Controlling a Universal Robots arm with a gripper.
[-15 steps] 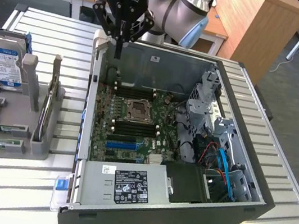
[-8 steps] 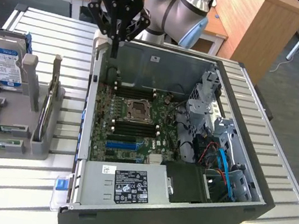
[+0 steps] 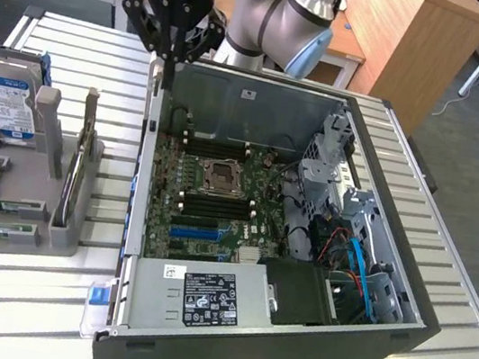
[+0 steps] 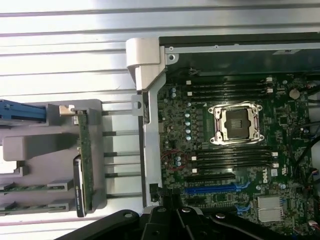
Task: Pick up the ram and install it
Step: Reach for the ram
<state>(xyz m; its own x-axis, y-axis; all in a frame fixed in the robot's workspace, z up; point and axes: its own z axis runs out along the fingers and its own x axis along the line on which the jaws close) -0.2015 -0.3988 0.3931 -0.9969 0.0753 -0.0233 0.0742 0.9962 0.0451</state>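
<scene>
Wrist view: a long green card stands on edge in a grey holder (image 4: 30, 145), on the side of the holder nearest the case (image 4: 150, 115). A black part (image 4: 77, 185) sits just beside it. Two green sticks (image 4: 30, 188) of ram rest in slots of the same holder, well apart from the card. Inside the case lies the motherboard (image 4: 200, 125), with the socket (image 4: 236, 122) in its middle and black memory slots (image 4: 230, 89) in rows on both sides of it. Holder and case stand on a slatted table (image 4: 60, 55)

Exterior view: the gripper (image 3: 167, 72) hangs over the case's back corner on the exterior view's left, above the case wall. Its fingers are drawn together and nothing is seen between them. It is well apart from the holder, which stands on the table at the exterior view's left of the case with the ram in it. A hard drive (image 3: 6, 102) leans upright at the holder's far end. At the case's near end sits the power supply (image 3: 203, 297). The arm (image 3: 284, 13) reaches in from behind the case
</scene>
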